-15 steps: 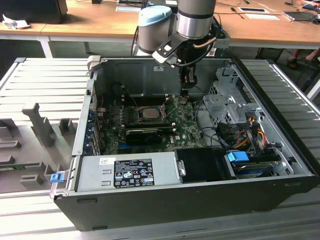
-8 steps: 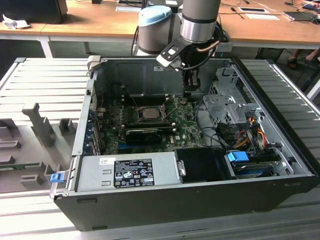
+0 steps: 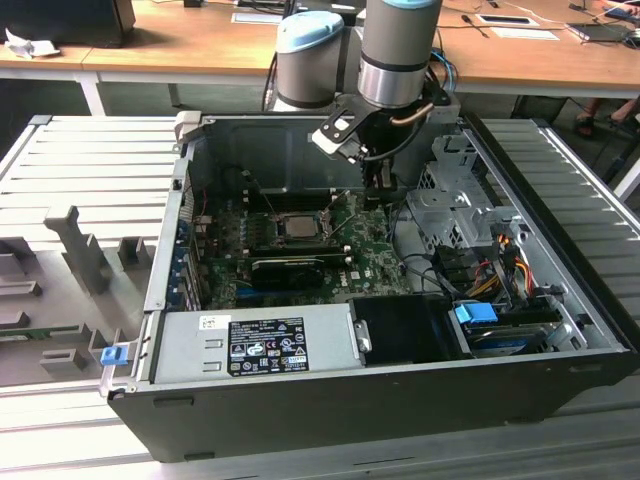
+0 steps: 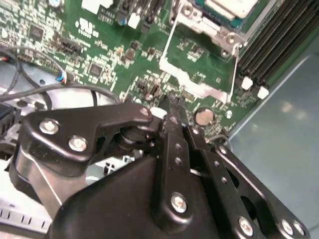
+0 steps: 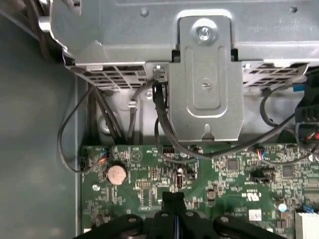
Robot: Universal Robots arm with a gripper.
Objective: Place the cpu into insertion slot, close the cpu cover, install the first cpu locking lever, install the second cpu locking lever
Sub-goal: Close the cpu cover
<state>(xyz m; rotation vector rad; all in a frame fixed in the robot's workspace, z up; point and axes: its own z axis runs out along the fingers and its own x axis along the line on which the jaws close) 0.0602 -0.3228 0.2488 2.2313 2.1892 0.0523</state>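
**Exterior view.** The open computer case (image 3: 400, 400) holds the green circuit board (image 3: 375, 255), a power supply (image 3: 255, 345) and a drive cage (image 3: 450, 200). The cpu (image 3: 297, 226) lies in the insertion slot (image 3: 270, 228). The gripper (image 3: 375, 192) hangs to the exterior view's right of the cpu, apart from it and near the drive cage.

**Second wrist view.** The gripper (image 4: 172, 102) is clenched and grasps nothing. It is near a coin cell (image 4: 204, 117) and well apart from the cpu (image 4: 233, 6).

**First wrist view.** The gripper (image 5: 173, 198) is over the board. Black cables (image 5: 164, 134) and a metal bracket (image 5: 206, 74) bound the room beyond it.
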